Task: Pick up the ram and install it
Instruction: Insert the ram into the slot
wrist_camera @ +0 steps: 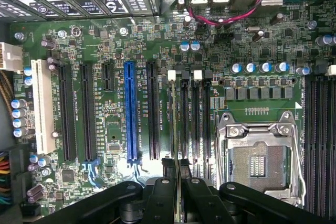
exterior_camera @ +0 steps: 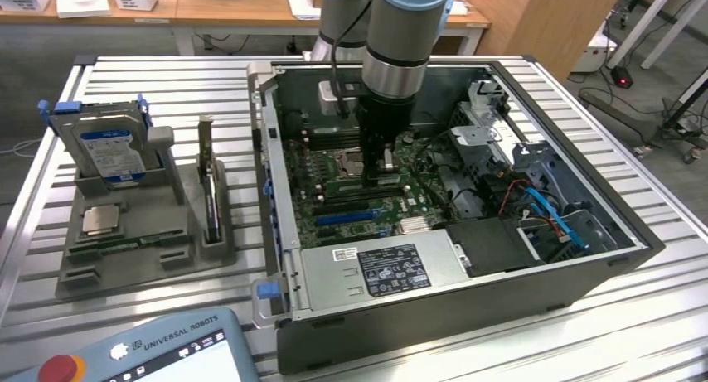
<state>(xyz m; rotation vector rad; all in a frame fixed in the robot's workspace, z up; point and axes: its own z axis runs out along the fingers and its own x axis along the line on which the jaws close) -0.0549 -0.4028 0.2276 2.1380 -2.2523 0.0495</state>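
Slatted aluminium bench (exterior_camera: 199,84) underneath, wooden desks behind. At the exterior view's left, grey holder (exterior_camera: 133,258) carrying hard drive (exterior_camera: 111,150), silver processor (exterior_camera: 102,220) and upright dark expansion card (exterior_camera: 208,191). Next along, open computer case (exterior_camera: 265,150), motherboard (exterior_camera: 332,191) flat on its floor. Over the board's middle, gripper (exterior_camera: 382,162) down inside the case, clenched on the ram (wrist_camera: 175,124): from the wrist, just a thin pale edge between the dark fingers (wrist_camera: 160,195), running along a memory slot between the blue slot (wrist_camera: 131,111) and the empty processor socket (wrist_camera: 260,163). Probably light, stiff and thin, but fragile: likely to flex or crack under twist, contacts easily soiled. Best held across the flat faces near mid-length, clear of the contact edge. Chips, faces and contact edge hidden, edge-on. Impossible to tell whether seated in the slot or just above it. At the exterior view's right, drive cage (exterior_camera: 498,142) and blue cables (exterior_camera: 548,212), far corner in shadow.
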